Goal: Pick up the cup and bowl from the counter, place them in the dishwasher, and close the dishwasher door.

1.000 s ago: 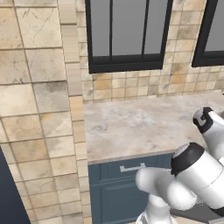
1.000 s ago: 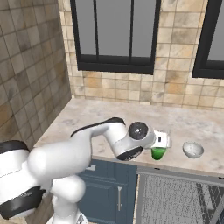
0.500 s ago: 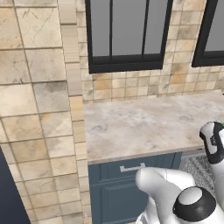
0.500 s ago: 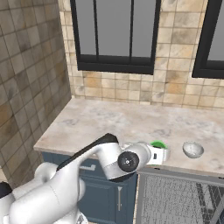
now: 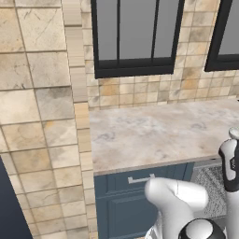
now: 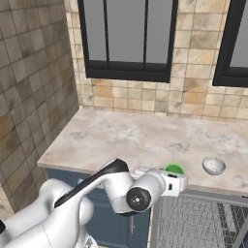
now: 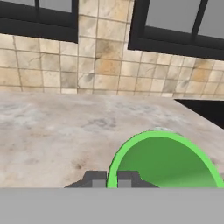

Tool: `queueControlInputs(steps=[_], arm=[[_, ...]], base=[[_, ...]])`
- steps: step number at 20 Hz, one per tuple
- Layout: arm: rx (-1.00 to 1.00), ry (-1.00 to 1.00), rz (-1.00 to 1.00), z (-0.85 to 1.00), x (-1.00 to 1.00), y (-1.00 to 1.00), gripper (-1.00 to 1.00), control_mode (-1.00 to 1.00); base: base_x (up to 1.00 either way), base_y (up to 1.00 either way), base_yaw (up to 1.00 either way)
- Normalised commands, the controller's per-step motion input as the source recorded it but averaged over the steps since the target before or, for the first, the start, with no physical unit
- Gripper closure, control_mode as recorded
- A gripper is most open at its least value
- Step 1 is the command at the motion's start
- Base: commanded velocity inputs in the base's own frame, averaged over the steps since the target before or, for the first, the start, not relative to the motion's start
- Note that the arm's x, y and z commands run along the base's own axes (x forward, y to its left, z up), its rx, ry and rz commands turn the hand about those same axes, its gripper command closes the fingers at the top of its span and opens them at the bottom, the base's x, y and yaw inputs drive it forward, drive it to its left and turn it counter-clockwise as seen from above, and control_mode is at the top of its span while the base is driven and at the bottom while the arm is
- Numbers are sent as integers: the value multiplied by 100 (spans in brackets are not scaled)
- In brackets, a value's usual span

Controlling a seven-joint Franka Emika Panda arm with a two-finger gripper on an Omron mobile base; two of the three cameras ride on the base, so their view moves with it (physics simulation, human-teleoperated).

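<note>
since the tool (image 7: pixel 112 179) sits low at the green cup (image 7: pixel 164 162) rim, fingers nearly together around it, a weak pinch could roll it on the table (image 6: pixel 126 140).

The green cup (image 6: pixel 174 169) lies on its side on the worktop (image 6: pixel 135 138) at its front edge, its open round rim (image 7: pixel 164 162) close before the hand camera, with the claw (image 7: pixel 112 179) at its near rim, one fingertip to each side of the wall. The small pale grey bowl (image 6: pixel 213 165) sits upright on the worktop near the cup, a little farther along the same front edge. The dishwasher (image 6: pixel 203 223) lies just under that edge below the cup and bowl, its grey wire-mesh rack (image 6: pixel 193 225) exposed.
</note>
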Motion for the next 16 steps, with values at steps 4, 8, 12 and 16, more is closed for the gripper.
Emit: queueControlInputs(steps=[4,8,12,16], arm=[[0,-1,0,0,-49,0,100,-100],[0,-5,0,-6,-54,0,100,-100],[0,-3,0,-20,-36,0,100,-100],[0,-2,0,-31,-14,0,100,-100]], base=[[0,0,0],[0,0,0],[0,0,0],[0,0,0]])
